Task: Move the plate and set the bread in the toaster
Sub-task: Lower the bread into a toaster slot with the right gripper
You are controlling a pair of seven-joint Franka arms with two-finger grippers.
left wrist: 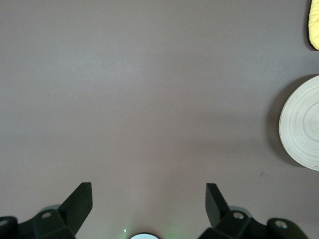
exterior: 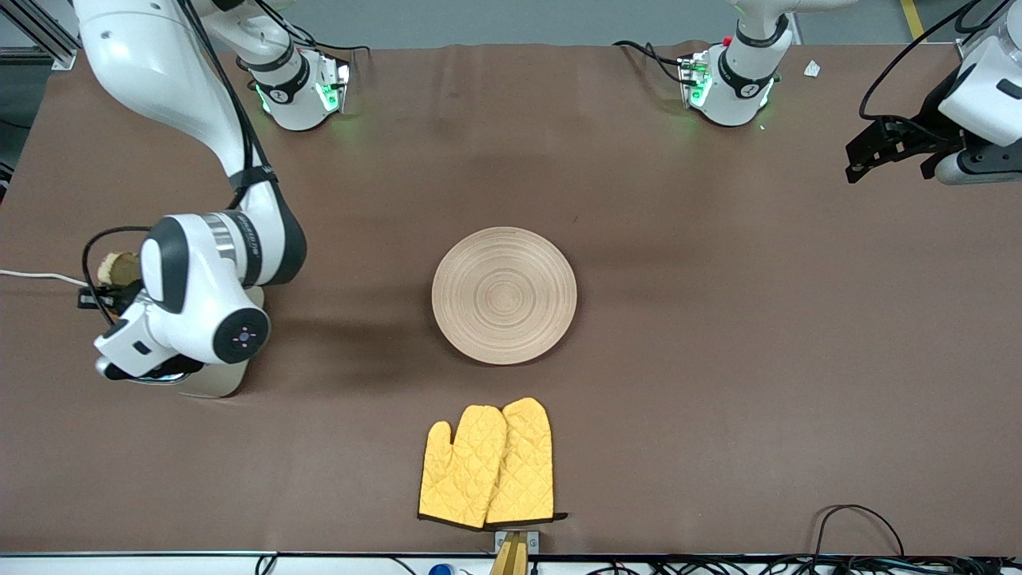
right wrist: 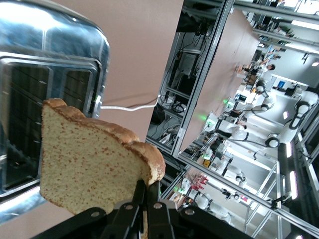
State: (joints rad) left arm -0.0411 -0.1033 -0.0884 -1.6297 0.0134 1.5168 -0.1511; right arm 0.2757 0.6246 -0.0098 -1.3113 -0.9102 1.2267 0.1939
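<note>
The round wooden plate (exterior: 504, 295) lies flat at the middle of the table, with nothing on it. At the right arm's end, my right gripper (right wrist: 148, 186) is shut on the edge of the bread (right wrist: 94, 164). It holds the brown slice upright just above the toaster's chrome top (right wrist: 50, 59) and its dark slots. In the front view the right arm covers most of the toaster (exterior: 219, 383), and only a corner of the bread (exterior: 120, 267) shows. My left gripper (exterior: 878, 148) hangs open and empty over bare table at the left arm's end, fingers (left wrist: 79, 204) wide apart.
A pair of yellow oven mitts (exterior: 487, 467) lies near the table's front edge, nearer to the camera than the plate. The toaster's white cord (exterior: 40, 277) runs off the table edge. Cables lie along the front edge.
</note>
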